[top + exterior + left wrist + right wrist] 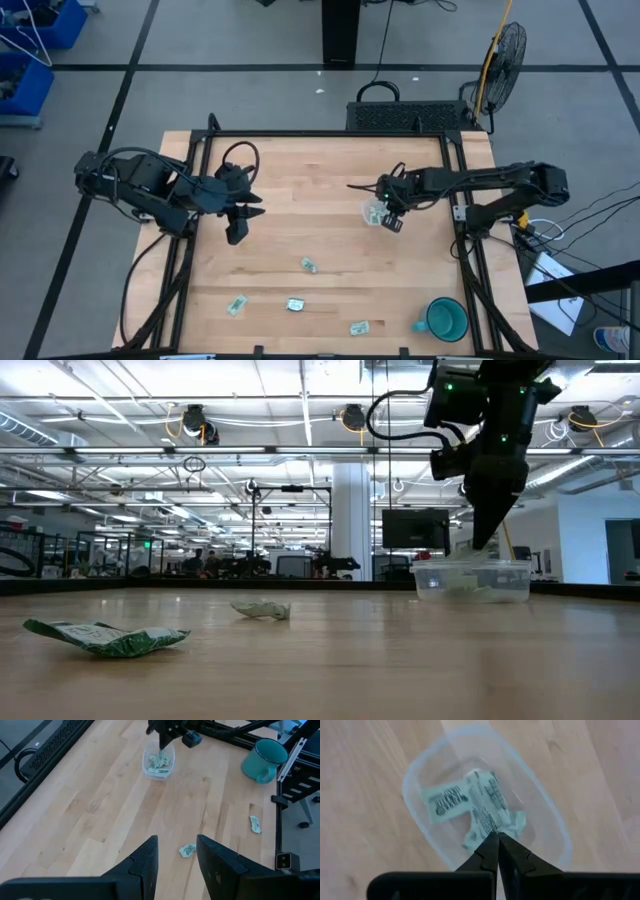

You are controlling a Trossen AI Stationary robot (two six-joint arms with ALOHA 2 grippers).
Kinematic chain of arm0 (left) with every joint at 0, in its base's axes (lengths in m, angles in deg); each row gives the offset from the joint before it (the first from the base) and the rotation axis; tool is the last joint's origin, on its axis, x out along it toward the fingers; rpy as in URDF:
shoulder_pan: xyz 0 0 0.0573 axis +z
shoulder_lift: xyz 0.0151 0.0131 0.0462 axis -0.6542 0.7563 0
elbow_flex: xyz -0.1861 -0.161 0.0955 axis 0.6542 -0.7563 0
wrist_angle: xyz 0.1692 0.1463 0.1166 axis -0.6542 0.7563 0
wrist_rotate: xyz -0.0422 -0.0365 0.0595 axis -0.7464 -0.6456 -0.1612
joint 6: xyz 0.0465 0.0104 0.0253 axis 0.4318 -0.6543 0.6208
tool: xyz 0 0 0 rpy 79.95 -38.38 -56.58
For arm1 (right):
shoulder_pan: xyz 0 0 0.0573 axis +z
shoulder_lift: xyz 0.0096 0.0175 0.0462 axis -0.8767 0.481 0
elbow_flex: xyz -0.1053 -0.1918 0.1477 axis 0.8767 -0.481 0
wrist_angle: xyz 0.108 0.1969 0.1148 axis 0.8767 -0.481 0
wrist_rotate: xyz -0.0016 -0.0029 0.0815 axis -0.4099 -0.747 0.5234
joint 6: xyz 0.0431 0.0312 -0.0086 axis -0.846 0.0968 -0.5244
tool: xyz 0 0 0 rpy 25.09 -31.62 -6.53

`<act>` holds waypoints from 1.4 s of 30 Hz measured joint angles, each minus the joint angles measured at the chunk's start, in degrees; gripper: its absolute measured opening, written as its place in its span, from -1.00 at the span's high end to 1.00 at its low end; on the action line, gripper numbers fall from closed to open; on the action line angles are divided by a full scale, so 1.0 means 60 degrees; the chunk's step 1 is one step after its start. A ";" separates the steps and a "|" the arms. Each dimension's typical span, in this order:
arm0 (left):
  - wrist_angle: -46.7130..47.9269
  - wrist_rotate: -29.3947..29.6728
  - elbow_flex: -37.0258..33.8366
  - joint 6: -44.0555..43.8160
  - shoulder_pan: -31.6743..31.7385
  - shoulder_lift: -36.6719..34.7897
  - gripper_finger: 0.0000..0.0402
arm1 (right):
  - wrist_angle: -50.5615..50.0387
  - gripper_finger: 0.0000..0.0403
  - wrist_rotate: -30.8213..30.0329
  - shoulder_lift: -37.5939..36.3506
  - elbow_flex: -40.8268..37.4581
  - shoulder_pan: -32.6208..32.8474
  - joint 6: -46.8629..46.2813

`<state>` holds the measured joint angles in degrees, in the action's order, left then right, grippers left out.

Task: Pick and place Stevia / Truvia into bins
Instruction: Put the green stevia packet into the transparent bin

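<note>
Over the clear bin (485, 800) at the bench's (320, 210) right side, the right hand (496, 840) hangs with fingers pressed together, tips at a sachet (485, 810) lying inside with others. Three sachets lie along the near edge, one (309, 265) mid-bench. Left hand (176, 851) hovers open at left.
</note>
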<state>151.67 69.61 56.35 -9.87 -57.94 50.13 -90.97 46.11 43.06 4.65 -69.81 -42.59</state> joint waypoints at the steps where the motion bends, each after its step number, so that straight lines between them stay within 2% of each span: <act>1: 0.0000 -0.0001 0.0000 0.0000 0.0000 0.0000 0.30 | 0.0136 1.00 -0.0032 0.0057 -0.0086 0.0023 0.0010; 4: 0.0000 0.0001 0.0000 0.0000 0.0002 0.0000 0.30 | 0.0246 1.00 -0.0183 0.0163 -0.0341 0.0056 0.0020; 9: 0.0000 0.0003 0.0000 0.0000 0.0000 0.0000 0.30 | 0.0166 1.00 0.0494 0.0108 -0.0671 0.0058 -0.0258; 15: 0.0000 0.0003 0.0000 0.0000 0.0003 0.0000 0.30 | 0.0189 0.99 0.0522 0.0070 -0.1082 0.0056 -0.0573; 24: 0.0000 0.0007 0.0000 0.0000 0.0000 0.0000 0.30 | 0.0680 0.68 0.0399 0.0036 -0.1113 0.0060 -0.0551; 28: 0.0002 0.0007 0.0000 0.0000 0.0004 0.0000 0.30 | 0.0892 0.58 -0.0393 -0.0149 -0.1064 0.0063 -0.0376; 32: 0.0004 0.0007 0.0000 0.0003 0.0003 0.0000 0.30 | 0.0906 0.54 -0.0497 -0.0525 -0.0624 0.0058 -0.0249; 35: 0.0007 0.0003 0.0000 0.0000 0.0004 0.0001 0.30 | 0.1682 0.54 0.0062 -0.0876 -0.0300 0.0146 -0.0275; 39: -0.0015 -0.0003 -0.0217 -0.0144 0.0000 0.0000 0.30 | 0.4137 0.54 0.1465 -0.1264 -0.0277 0.0472 0.0247; 42: 0.0001 -0.0061 -0.0668 -0.0444 0.0000 0.0004 0.30 | 0.5792 0.52 0.1743 -0.1277 -0.0264 0.0854 0.0387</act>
<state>151.67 69.25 52.34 -12.54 -57.94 50.16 -56.22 56.57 35.40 3.07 -64.69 -40.27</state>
